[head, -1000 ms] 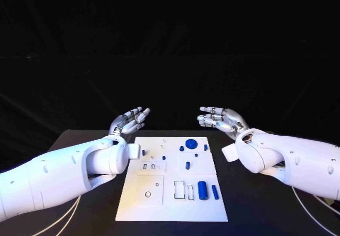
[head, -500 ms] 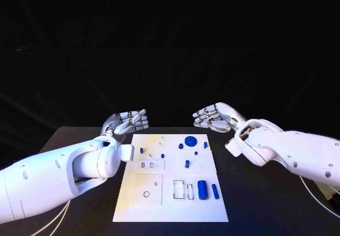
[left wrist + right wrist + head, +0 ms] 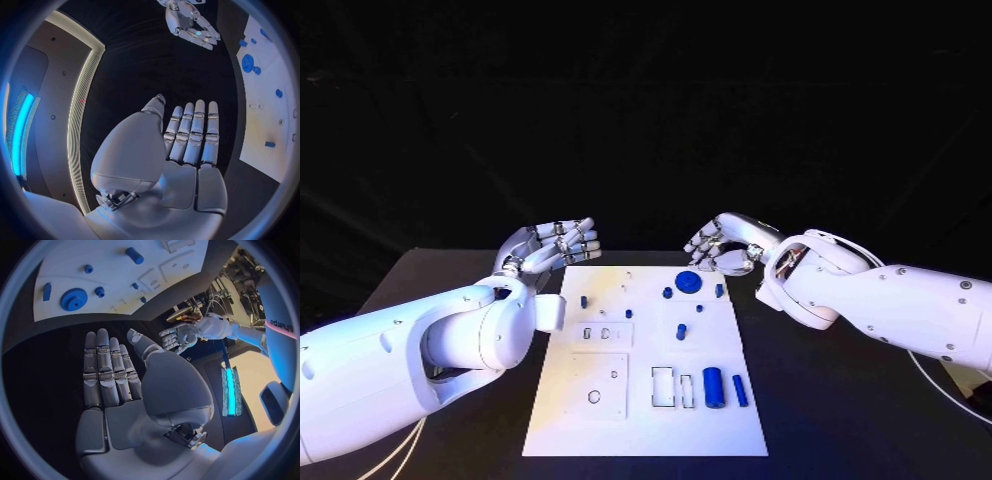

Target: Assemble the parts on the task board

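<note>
Assembly looks barely begun; the blue parts [image 3: 713, 386] lie scattered on the board [image 3: 646, 420], mid-desk; left robot hand [image 3: 554, 245] and right robot hand [image 3: 723, 246] hover part open, empty, beyond its far edge.

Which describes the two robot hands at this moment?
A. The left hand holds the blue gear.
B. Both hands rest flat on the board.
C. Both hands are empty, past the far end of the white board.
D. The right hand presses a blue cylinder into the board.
C: the left hand and right hand hold nothing, and the blue gear lies untouched on the board.
</note>
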Action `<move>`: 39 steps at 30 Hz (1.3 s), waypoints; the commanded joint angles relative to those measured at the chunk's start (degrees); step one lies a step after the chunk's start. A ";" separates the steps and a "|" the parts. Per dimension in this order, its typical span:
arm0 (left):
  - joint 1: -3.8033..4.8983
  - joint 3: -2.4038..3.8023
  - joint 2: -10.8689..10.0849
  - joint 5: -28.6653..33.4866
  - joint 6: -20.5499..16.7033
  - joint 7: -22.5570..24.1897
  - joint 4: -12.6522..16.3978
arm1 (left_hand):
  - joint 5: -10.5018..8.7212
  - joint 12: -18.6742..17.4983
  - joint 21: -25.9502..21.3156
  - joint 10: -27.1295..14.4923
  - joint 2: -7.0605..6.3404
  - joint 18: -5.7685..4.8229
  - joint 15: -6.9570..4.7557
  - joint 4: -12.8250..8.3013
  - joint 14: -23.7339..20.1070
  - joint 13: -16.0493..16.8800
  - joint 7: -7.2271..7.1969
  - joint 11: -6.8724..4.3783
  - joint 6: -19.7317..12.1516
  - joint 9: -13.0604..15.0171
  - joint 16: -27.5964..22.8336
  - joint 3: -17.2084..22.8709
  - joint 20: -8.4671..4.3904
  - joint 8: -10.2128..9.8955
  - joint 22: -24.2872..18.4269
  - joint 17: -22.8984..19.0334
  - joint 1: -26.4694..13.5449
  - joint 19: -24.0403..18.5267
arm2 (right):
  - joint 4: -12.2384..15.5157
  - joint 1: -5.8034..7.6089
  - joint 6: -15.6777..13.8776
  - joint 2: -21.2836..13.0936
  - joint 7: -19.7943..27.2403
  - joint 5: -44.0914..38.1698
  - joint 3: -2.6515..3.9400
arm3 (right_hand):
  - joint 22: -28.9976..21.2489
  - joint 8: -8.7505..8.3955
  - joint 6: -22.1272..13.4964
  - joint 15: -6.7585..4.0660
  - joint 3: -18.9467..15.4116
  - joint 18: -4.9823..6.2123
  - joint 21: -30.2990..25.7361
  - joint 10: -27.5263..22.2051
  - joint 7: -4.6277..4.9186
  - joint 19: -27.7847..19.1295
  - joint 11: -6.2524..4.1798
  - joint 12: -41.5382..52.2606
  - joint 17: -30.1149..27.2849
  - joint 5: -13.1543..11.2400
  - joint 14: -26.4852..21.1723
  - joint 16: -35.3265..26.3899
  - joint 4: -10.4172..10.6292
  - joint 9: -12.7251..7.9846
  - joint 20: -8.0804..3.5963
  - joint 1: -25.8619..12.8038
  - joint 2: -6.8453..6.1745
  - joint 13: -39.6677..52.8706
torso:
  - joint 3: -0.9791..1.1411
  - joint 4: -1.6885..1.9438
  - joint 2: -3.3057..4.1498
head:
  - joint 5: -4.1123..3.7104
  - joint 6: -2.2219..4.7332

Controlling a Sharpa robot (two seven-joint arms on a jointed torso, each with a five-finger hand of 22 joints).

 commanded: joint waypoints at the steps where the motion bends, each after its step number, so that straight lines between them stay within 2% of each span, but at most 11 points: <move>1: 0.36 0.09 -0.38 -0.45 1.45 0.20 1.45 | 0.03 -0.24 0.38 0.38 -0.17 0.41 0.02 -0.30 0.51 -0.07 0.00 0.13 0.46 -0.09 -0.41 -0.15 -0.12 -0.33 0.10 0.04 0.57 0.48 | -0.12 0.12 2.27 0.76 -6.43 -13.88 0.03 | 2.07 0.18 1.34 -1.60 -0.15 0.33 3.85 1.24 -0.99 3.71 -0.96 -0.40 2.43 1.18 5.15 2.37 0.17 0.09 -1.85 0.09 -1.09 0.31 | -0.33 0.50 1.49 | -0.34 0.15; 6: 0.64 0.21 -0.77 -0.45 1.74 -0.01 3.25 | 0.02 -0.42 0.50 0.37 -0.23 0.41 0.09 -0.24 0.36 -0.08 0.04 0.17 0.46 -0.13 -0.64 -0.18 -0.13 -0.46 0.14 0.01 0.52 0.55 | -0.56 0.19 3.82 1.77 -8.68 -17.81 0.03 | 4.26 -0.45 1.02 -2.41 -0.45 0.24 7.21 0.18 -1.44 5.46 -1.24 -0.63 5.77 1.56 8.06 5.57 0.78 -0.01 -2.86 0.04 -1.59 0.53 | -0.58 1.10 2.43 | -0.94 0.23; 7: 0.68 0.23 -0.79 -0.45 1.81 -0.05 3.54 | 0.02 -0.42 0.50 0.37 -0.23 0.41 0.09 -0.24 0.36 -0.08 0.04 0.17 0.46 -0.13 -0.64 -0.18 -0.13 -0.46 0.14 0.01 0.52 0.55 | -0.71 0.20 4.03 1.98 -8.96 -18.33 0.03 | 5.02 -0.60 1.02 -2.58 -0.60 0.16 8.21 0.03 -1.39 5.57 -1.13 -0.48 7.34 1.57 8.14 7.42 1.04 0.00 -3.09 0.01 -1.84 0.69 | -0.67 1.28 2.63 | -1.10 0.25; 10: 0.78 0.32 -0.94 -0.45 1.95 -0.14 4.39 | 0.02 -0.49 0.54 0.36 -0.25 0.41 0.12 -0.21 0.29 -0.09 0.06 0.20 0.46 -0.14 -0.73 -0.19 -0.13 -0.52 0.16 0.00 0.50 0.56 | -1.14 0.20 4.53 2.67 -9.53 -19.43 0.03 | 7.51 -0.97 0.97 -2.96 -0.52 0.14 11.64 -0.55 -1.82 6.72 -1.37 -0.30 12.50 1.87 8.01 14.35 1.92 0.05 -3.50 0.11 -1.85 1.12 | -0.81 1.53 3.19 | -1.14 0.44; 11: 0.80 0.34 -0.98 -0.45 1.98 -0.18 4.56 | 0.02 -0.62 0.60 0.32 -0.29 0.41 0.16 -0.20 0.19 -0.10 0.11 0.24 0.43 -0.16 -0.88 -0.21 -0.13 -0.61 0.18 -0.03 0.49 0.58 | -1.22 0.20 4.65 2.85 -9.61 -19.62 0.03 | 8.12 -1.03 0.96 -3.01 -0.50 0.12 12.44 -0.53 -1.69 6.89 -1.58 -0.26 13.78 1.91 7.93 16.17 2.16 0.07 -3.55 0.04 -1.95 1.25 | -0.86 1.63 3.42 | -1.20 0.52; 14: 0.86 0.40 -1.08 -0.45 2.11 -0.28 4.87 | 0.01 -0.86 0.70 0.22 -0.37 0.40 0.25 -0.17 0.04 -0.12 0.23 0.34 0.34 -0.19 -1.13 -0.23 -0.13 -0.81 0.20 -0.06 0.48 0.57 | -1.44 0.18 5.16 3.38 -9.85 -20.22 0.02 | 10.11 -1.25 0.81 -2.95 -0.27 0.18 14.79 -0.63 -1.74 6.84 -1.75 -0.22 17.57 1.92 7.42 21.26 2.83 0.10 -3.70 0.06 -2.33 1.61 | -0.97 1.82 3.80 | -1.00 0.63; 16: 0.88 0.42 -1.13 -0.45 2.17 -0.49 5.00 | 0.01 -1.03 0.75 0.13 -0.41 0.38 0.31 -0.15 -0.05 -0.13 0.33 0.42 0.26 -0.21 -1.29 -0.25 -0.13 -0.95 0.21 -0.08 0.46 0.55 | -1.63 0.16 5.53 3.70 -10.01 -20.60 0.02 | 11.05 -1.30 0.79 -2.93 -0.14 0.17 15.73 -0.92 -1.83 6.38 -1.61 -0.27 19.17 1.82 6.71 23.17 3.20 0.13 -3.66 0.07 -2.52 1.75 | -1.03 1.90 3.94 | -0.80 0.66; 22: 0.94 0.45 -1.33 -0.45 2.40 -0.83 5.33 | 0.01 -1.68 0.73 -0.40 -0.52 0.20 0.67 -0.06 -0.59 -0.15 0.86 0.86 -0.19 -0.25 -1.95 -0.37 -0.07 -1.55 0.16 -0.17 0.32 0.03 | -2.46 0.01 6.54 4.52 -10.39 -21.38 0.00 | 15.89 -1.33 0.78 -2.89 0.17 -0.29 19.70 -1.41 -1.94 7.03 -1.62 -0.29 25.68 1.93 6.42 30.02 3.90 0.18 -3.57 0.22 -2.73 2.06 | -1.27 2.24 4.32 | -0.98 0.88; 27: 1.10 0.47 -1.61 -0.45 2.44 -0.92 5.65 | 0.02 -1.80 0.60 -0.45 -0.50 0.07 0.74 -0.08 -0.73 -0.14 0.88 0.89 -0.21 -0.24 -2.15 -0.35 -0.04 -1.68 0.09 -0.19 0.37 -0.35 | -3.04 -0.08 8.02 5.11 -10.75 -21.93 -0.02 | 23.36 -1.35 0.74 -2.84 0.45 -1.25 25.43 -2.23 -1.99 9.39 -1.54 -0.38 34.20 2.19 7.05 38.66 4.38 0.22 -3.50 0.45 -2.91 2.20 | -1.40 2.46 4.72 | -1.26 1.02; 33: 1.32 0.50 -1.91 -0.45 2.46 -0.97 5.90 | 0.02 -1.82 0.58 -0.45 -0.50 0.06 0.75 -0.09 -0.75 -0.14 0.88 0.90 -0.21 -0.23 -2.18 -0.34 -0.03 -1.70 0.08 -0.20 0.38 -0.40 | -3.52 -0.19 9.29 5.61 -11.00 -22.21 -0.05 | 32.61 -1.40 0.68 -2.67 0.89 -2.44 32.47 -3.03 -1.95 12.30 -1.40 -0.33 43.65 2.56 7.37 48.49 5.01 0.24 -3.35 0.71 -3.10 2.24 | -1.45 2.43 5.21 | -1.19 1.16; 39: 1.43 0.51 -2.04 -0.45 2.51 -1.09 6.07 | 0.02 -1.83 0.57 -0.45 -0.50 0.04 0.76 -0.10 -0.76 -0.13 0.88 0.90 -0.21 -0.23 -2.20 -0.34 -0.03 -1.71 0.07 -0.20 0.39 -0.43 | -4.48 -0.43 9.80 6.31 -10.91 -22.27 -0.07 | 37.55 -1.39 0.79 -2.54 1.28 -3.05 36.13 -3.23 -1.87 13.72 -1.30 -0.33 48.40 2.71 7.44 53.45 5.49 0.27 -3.23 0.80 -3.14 2.20 | -1.44 2.53 5.77 | -1.25 1.26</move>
